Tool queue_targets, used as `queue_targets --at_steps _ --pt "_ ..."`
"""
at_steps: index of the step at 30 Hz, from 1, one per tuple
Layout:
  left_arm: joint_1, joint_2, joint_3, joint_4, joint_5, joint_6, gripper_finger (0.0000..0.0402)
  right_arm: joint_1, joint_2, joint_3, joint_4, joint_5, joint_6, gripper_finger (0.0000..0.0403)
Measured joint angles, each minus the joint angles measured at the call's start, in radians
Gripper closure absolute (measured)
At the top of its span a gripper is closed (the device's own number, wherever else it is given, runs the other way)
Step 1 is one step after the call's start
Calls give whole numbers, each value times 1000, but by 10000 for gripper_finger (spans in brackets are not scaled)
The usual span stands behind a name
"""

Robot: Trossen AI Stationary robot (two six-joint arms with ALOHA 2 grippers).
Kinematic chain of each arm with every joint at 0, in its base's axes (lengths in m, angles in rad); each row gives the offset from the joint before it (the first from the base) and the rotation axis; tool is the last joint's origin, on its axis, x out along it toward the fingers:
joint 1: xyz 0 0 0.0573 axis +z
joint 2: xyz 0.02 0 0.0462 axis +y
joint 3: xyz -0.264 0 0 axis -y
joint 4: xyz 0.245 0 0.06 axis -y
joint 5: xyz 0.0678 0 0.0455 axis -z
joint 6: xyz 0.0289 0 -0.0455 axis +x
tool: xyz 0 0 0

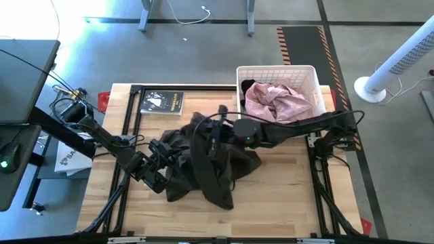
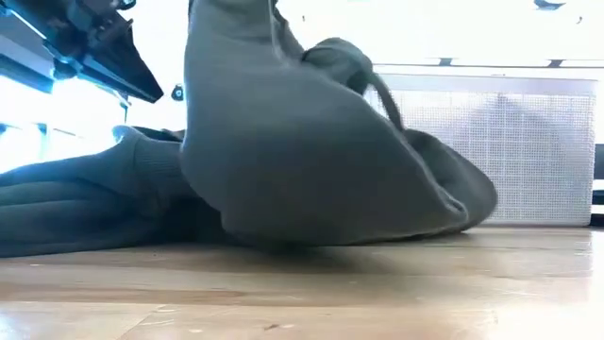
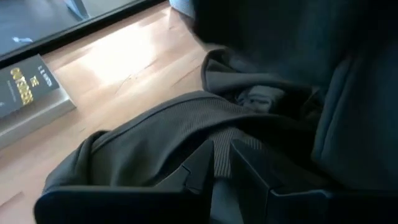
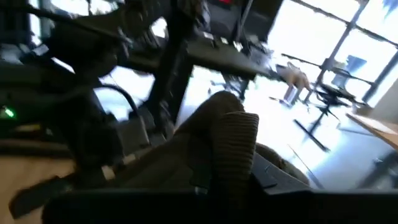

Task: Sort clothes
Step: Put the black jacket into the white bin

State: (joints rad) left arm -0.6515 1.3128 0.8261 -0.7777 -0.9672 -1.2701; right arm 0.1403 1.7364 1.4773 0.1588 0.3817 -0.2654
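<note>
A wooden table [image 1: 285, 196] with a black frame stands on a grey floor; a white fan [image 1: 397, 64] stands off to the right.

On the table's left, the left arm reaches in low, its gripper [image 1: 157, 177] at the left edge of a heap of dark clothes [image 1: 203, 163]. In the left wrist view its fingers [image 3: 199, 167] stand narrow with a ribbed fold of dark fabric [image 3: 180, 127] lying beyond their tips. A dark book [image 1: 161, 102] lies flat at the back left, apart from the heap.

The heap spreads over the table's middle. From the low view a grey-olive garment [image 2: 311, 151] is drawn upward, its lower part resting on the wood, with more dark cloth [image 2: 85, 203] lying to its left.

The right arm stretches in from the right edge, its gripper [image 1: 218, 135] over the top of the heap. The right wrist view shows a ribbed cuff [image 4: 233, 149] clamped between its fingers.

At the back right a white basket [image 1: 308, 73] holds a crumpled pink garment [image 1: 278, 102].
</note>
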Motion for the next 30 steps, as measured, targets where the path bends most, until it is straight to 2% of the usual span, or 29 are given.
queue_targets --at_steps 4,6,10,13,17,23,27,30 --pt "-48 -50 0 -66 8 -76 353 -44 68 3 -15 -133 87 376" --pt "-72 -60 0 -78 -22 -104 353 -55 116 1 -49 -212 113 375" --pt "-98 -62 0 -79 -73 -115 353 -54 172 -1 -53 -324 58 361" --pt "-98 -62 0 -79 -72 -116 353 -54 172 0 -86 -328 40 312" --pt "-98 -62 0 -79 -72 -116 353 -54 116 0 -190 -326 45 220" --pt "-98 -62 0 -79 -67 -117 353 -46 47 4 -382 -307 155 93" --pt "-98 -62 0 -76 -67 -117 353 -32 89 1 -459 -306 222 43" --pt "-97 -62 0 -73 -67 -117 353 -25 154 2 -483 -321 289 26"
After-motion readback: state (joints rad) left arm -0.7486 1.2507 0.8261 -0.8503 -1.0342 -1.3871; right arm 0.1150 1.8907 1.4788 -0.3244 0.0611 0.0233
